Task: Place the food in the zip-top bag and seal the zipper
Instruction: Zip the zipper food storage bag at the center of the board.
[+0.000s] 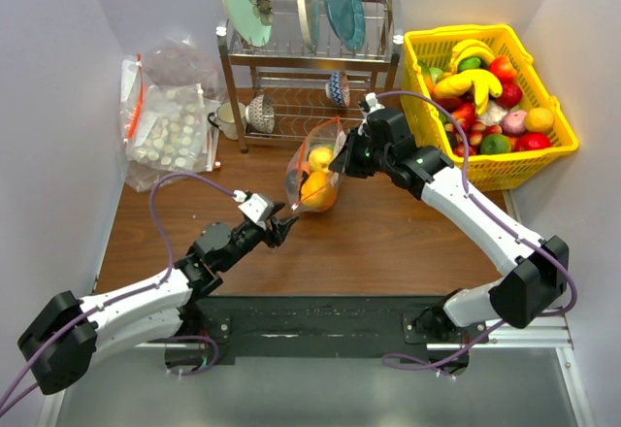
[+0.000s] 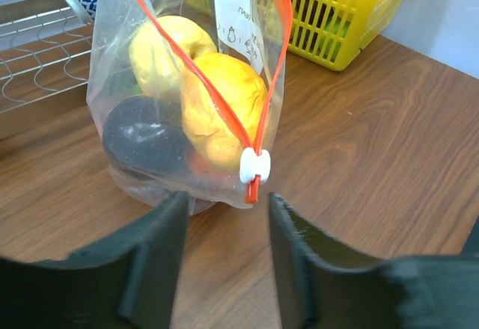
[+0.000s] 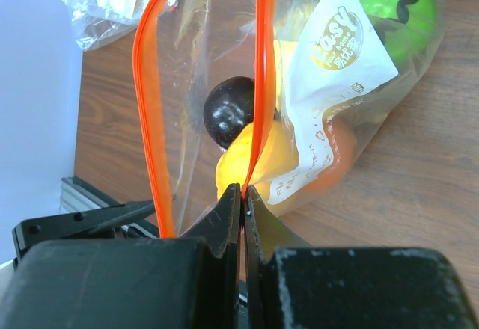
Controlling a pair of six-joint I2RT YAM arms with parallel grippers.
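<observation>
- Bag [image 1: 315, 160], fruit [image 2: 224, 105] inside, was seen upright just before the rack [image 1: 301, 107].
- Zipper [image 3: 260, 82] was pinched by the right gripper [image 3: 244, 194], rack-side.
- Left gripper [image 2: 227, 213] was held spread, nothing gripped.

white label [image 3: 329, 112] on zip-top bag [image 3: 213, 45] reads "losy", smaller print unreadable

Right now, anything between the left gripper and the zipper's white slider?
Nothing visible. The left gripper is open and the white slider sits just beyond the gap between its fingers, in plain view. The right gripper is shut on one side of the open zipper.
</observation>
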